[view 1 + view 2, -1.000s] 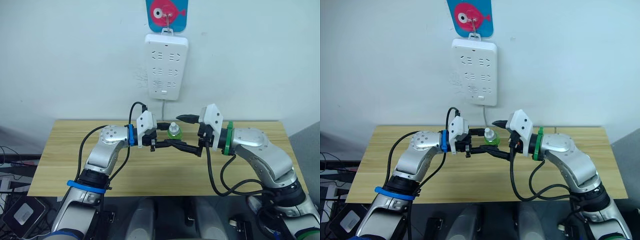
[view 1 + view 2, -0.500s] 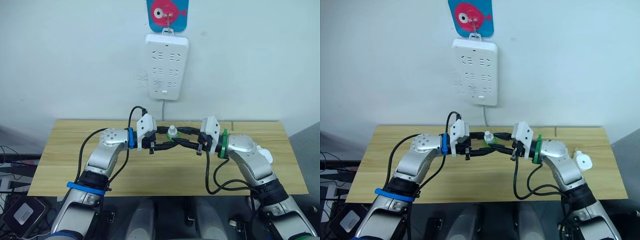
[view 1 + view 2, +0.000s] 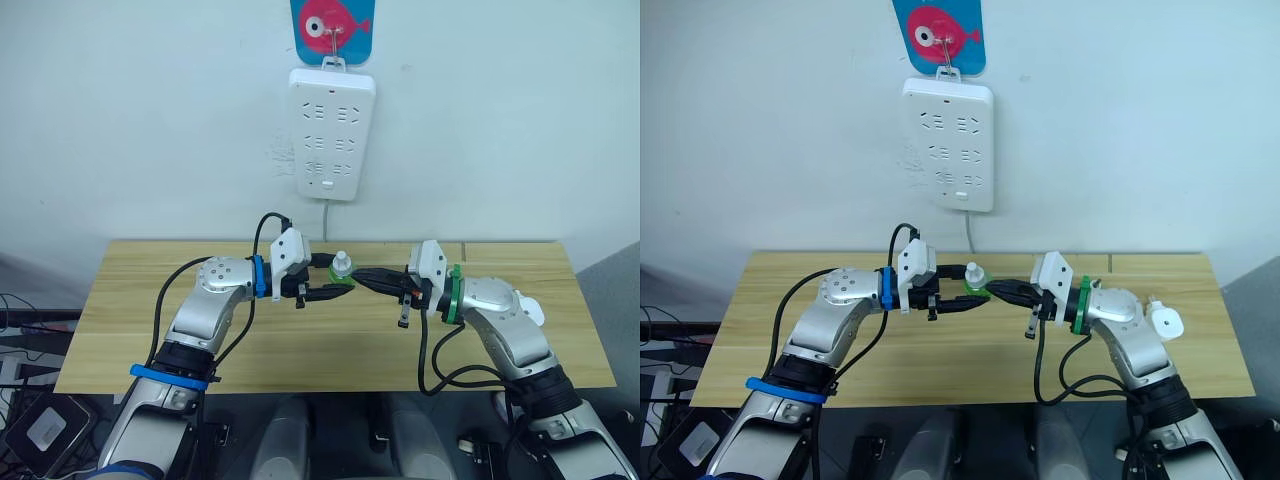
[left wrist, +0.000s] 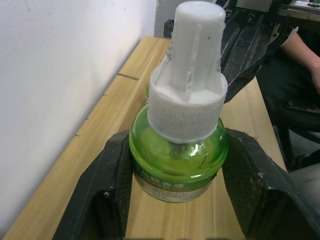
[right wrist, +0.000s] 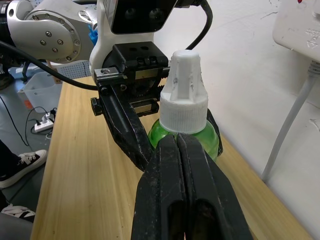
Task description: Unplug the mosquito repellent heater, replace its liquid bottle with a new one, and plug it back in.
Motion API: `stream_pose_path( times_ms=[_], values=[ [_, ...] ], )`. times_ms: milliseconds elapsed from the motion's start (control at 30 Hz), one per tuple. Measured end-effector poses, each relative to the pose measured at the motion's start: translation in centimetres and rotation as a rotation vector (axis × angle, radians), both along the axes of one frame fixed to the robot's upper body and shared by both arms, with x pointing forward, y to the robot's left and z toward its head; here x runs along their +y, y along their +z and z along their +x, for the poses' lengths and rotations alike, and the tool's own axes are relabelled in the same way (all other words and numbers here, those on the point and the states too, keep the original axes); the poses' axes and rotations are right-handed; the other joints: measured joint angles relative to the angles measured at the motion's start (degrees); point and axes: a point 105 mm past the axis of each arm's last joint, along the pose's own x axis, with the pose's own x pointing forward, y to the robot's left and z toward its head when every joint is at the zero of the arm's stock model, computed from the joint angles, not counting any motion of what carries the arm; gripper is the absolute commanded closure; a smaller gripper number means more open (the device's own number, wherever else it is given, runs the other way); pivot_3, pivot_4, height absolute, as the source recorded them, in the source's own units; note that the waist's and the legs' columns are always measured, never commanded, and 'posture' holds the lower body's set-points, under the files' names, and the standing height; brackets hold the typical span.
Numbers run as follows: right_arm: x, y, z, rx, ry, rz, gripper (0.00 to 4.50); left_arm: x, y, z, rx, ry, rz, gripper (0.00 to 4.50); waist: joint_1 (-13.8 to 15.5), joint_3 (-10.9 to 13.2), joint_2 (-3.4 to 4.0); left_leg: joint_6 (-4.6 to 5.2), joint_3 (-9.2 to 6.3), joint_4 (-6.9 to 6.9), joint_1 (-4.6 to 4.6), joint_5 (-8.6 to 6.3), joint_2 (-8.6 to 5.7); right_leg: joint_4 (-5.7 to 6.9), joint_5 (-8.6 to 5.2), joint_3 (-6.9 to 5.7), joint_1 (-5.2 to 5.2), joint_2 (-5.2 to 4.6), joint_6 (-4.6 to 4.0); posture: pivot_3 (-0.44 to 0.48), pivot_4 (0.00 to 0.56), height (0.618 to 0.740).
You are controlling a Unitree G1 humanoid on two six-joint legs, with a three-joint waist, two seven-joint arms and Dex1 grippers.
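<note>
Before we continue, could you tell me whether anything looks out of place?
Nothing looks spilled or damaged. The heater lies unplugged at the table's right edge; the left gripper holds the capped green bottle upright.

I see a plain white wall (image 3: 150,120) behind a light wooden table (image 3: 120,330). A white power strip (image 3: 332,135) hangs on the wall from a hook, below a blue sign with a pink fish (image 3: 333,28). Its white cable (image 3: 326,222) drops behind the table. Cables and a small device (image 3: 40,430) lie on the dark floor at left.
</note>
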Motion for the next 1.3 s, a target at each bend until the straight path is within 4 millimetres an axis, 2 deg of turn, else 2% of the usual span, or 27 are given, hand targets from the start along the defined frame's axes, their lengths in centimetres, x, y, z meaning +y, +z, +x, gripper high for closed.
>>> stream_pose_path(
  times_ms=[100,300,433,467,867,1000,1233,1300],
  values=[
    [-0.1,0.1,-0.1,0.006,0.001,-0.010,3.63,0.0,0.0,0.0,0.000,-0.001,0.000,2.27,0.0,0.0,0.00,0.00,0.00,0.00,0.00,0.00,0.00,0.00,0.00,0.00,0.00,0.00,0.00,0.079,0.249,0.740],
    [-1.2,-0.3,0.1,0.046,-0.017,-0.068,1.53,-0.4,0.7,-0.1,-0.027,-0.021,-0.020,2.27,0.0,0.0,0.00,0.00,0.01,0.01,-0.01,0.00,0.00,0.00,0.00,0.00,0.00,0.00,0.00,0.078,0.246,0.740],
    [-1.2,-0.2,-0.2,0.076,-0.002,-0.070,0.19,-0.5,1.1,0.0,-0.049,-0.027,-0.024,2.27,0.0,0.0,0.00,0.00,0.04,0.00,0.01,0.00,0.02,0.02,0.00,0.00,0.00,0.00,0.00,0.077,0.247,0.740],
    [-1.2,-0.1,-0.3,0.077,0.002,-0.069,0.09,-0.5,1.1,0.0,-0.050,-0.027,-0.024,2.27,0.0,0.0,0.00,0.00,0.04,0.00,0.01,0.00,0.02,0.02,0.01,-0.01,0.00,0.00,0.00,0.077,0.247,0.740],
    [-0.8,2.8,-0.5,0.068,0.017,-0.008,0.09,-0.5,1.1,0.0,-0.051,-0.028,-0.023,2.27,0.0,0.0,-0.01,0.00,0.02,0.01,0.01,0.00,0.02,0.02,0.01,-0.01,0.00,0.00,0.00,0.070,0.248,0.740],
    [-0.7,2.8,-0.5,0.077,0.015,-0.002,0.09,-0.5,1.1,0.0,-0.051,-0.028,-0.024,2.27,0.0,0.0,-0.01,0.00,0.04,0.01,0.01,0.00,0.02,0.02,0.02,-0.01,0.00,0.00,0.00,0.070,0.248,0.740],
    [1.2,2.8,-0.3,0.058,0.013,0.027,0.09,-0.7,1.4,0.0,-0.059,-0.033,-0.028,2.27,-0.1,0.0,-0.01,0.00,0.04,0.02,0.01,0.00,0.02,0.03,0.02,0.00,-0.01,0.00,0.00,0.075,0.249,0.740],
    [1.4,3.1,-0.1,0.044,0.009,0.031,0.47,-0.7,1.4,0.0,-0.059,-0.033,-0.028,2.27,0.0,0.0,-0.01,0.00,0.04,0.02,0.01,0.00,0.02,0.03,0.02,-0.01,-0.01,0.00,0.00,0.077,0.251,0.740]
  ],
)
